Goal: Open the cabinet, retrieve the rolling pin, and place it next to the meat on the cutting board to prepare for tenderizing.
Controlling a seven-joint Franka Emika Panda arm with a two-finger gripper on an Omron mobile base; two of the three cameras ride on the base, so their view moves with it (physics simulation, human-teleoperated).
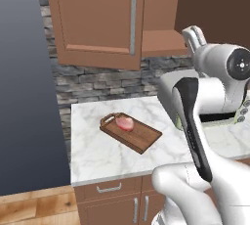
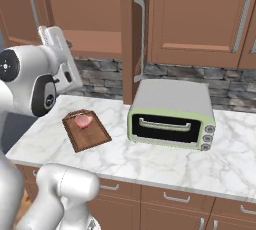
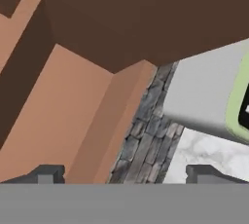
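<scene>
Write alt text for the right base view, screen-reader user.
A dark brown cutting board with a small pink slab of meat lies on a white marble counter, left of a pale green toaster oven. Above hangs the reddish-brown cabinet, one door swung open edge-on to the camera. The robot's white arm rises at the left.

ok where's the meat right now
The meat lies on the cutting board, near its handle end, on the marble counter left of the toaster oven.
</scene>
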